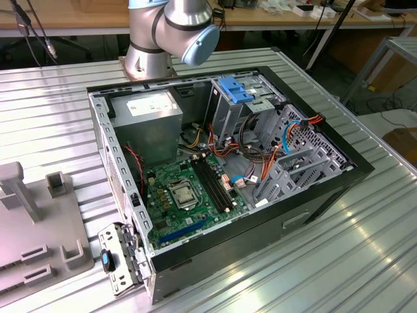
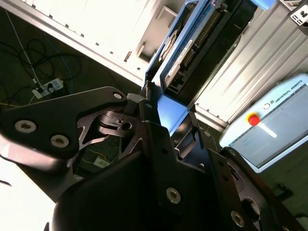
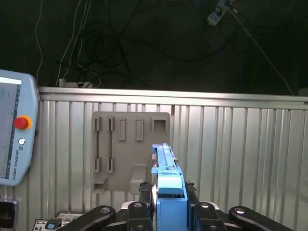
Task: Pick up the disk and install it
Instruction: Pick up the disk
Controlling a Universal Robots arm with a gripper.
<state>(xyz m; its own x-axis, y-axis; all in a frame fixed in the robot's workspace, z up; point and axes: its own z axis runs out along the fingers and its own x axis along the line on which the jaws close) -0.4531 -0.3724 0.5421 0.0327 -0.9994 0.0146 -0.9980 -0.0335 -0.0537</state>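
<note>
First wrist view: one gripper (image 3: 168, 196) pinched one disk (image 3: 165, 166) between its two fingers (image 3: 145, 192), one finger pressed to each side, with the disk's blue end seated between them. The disk was seen edge-on, a thin dark slab with blue rails. Its long axis ran straight out from the gripper, away from the wrist.

Beyond the disk's far end from the gripper lay one grey fixture (image 3: 125, 139) with slots, flat on one ribbed metal table (image 3: 240, 159). One pendant (image 3: 14, 130) (pale, with a red button) sat well off to one side of the gripper.

The second wrist view showed the same hold at a slant: the disk (image 2: 192, 43) reached out from the gripper (image 2: 168, 120), touching nothing else.

The exterior view had one open case (image 1: 313, 202) and one arm (image 1: 169, 32), so no second arm was nearer. By my judgement the disk was picked up but not yet installed.
</note>
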